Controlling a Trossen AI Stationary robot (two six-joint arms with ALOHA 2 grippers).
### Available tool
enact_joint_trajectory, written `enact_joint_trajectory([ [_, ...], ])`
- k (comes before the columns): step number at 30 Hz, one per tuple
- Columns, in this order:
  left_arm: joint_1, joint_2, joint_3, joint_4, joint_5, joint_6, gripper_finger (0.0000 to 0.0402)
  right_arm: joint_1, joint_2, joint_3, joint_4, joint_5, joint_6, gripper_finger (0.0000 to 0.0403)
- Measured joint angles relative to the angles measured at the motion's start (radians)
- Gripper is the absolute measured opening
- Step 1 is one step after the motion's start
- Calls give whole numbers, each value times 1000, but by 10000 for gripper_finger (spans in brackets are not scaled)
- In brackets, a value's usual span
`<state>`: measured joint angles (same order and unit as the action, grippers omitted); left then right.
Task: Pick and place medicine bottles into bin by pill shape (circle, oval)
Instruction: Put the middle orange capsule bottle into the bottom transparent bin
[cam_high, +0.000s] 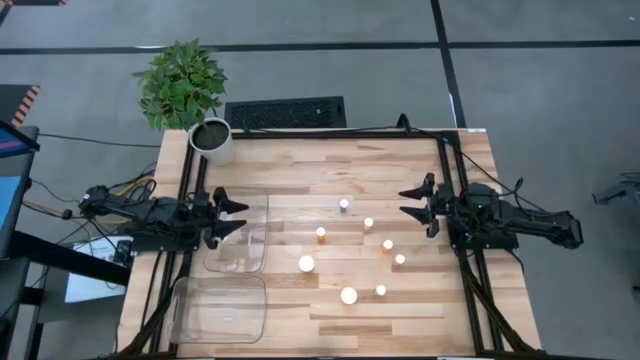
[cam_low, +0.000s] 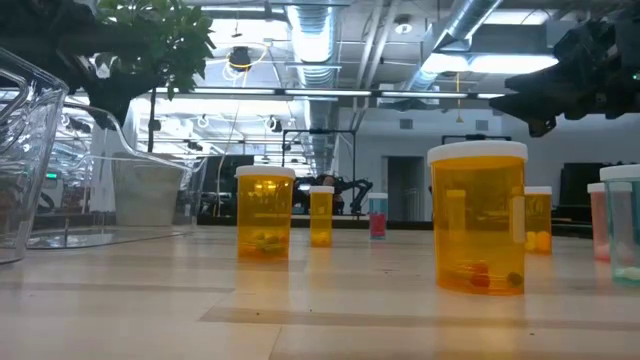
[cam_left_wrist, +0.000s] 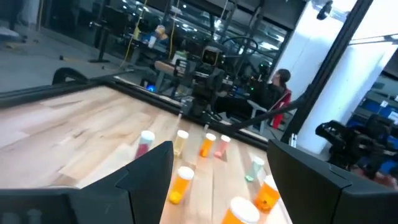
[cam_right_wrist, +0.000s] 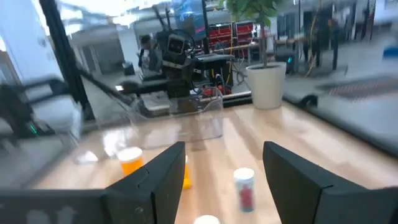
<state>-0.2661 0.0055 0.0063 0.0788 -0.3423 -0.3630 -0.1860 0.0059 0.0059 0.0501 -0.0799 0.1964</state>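
Observation:
Several small pill bottles with white caps stand upright on the wooden table (cam_high: 330, 170), spread between the arms. Two are larger: one (cam_high: 306, 264) and one (cam_high: 348, 295); the latter shows close in the low view (cam_low: 478, 217). Smaller ones stand at the far middle (cam_high: 344, 204) and toward the right (cam_high: 388, 244). Most are amber; a few look pink (cam_right_wrist: 244, 186) or teal (cam_left_wrist: 255, 168). My left gripper (cam_high: 232, 215) is open and empty over the far clear bin (cam_high: 258, 262). My right gripper (cam_high: 415, 203) is open and empty, right of the bottles, above the table.
A second clear bin (cam_high: 220, 308) sits at the near left corner. A potted plant (cam_high: 185, 85) in a white pot stands at the far left corner, with a black grille (cam_high: 285, 112) on the floor beyond the far edge. Bare wood lies along the far side.

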Motion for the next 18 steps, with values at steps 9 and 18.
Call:
enact_joint_trajectory([
  [9,0,0,0,40,-85,55,253,0,0,0,11,0,233,225],
  [18,0,16,111,148,-6,-6,253,-2,0,0,24,11,283,225],
])
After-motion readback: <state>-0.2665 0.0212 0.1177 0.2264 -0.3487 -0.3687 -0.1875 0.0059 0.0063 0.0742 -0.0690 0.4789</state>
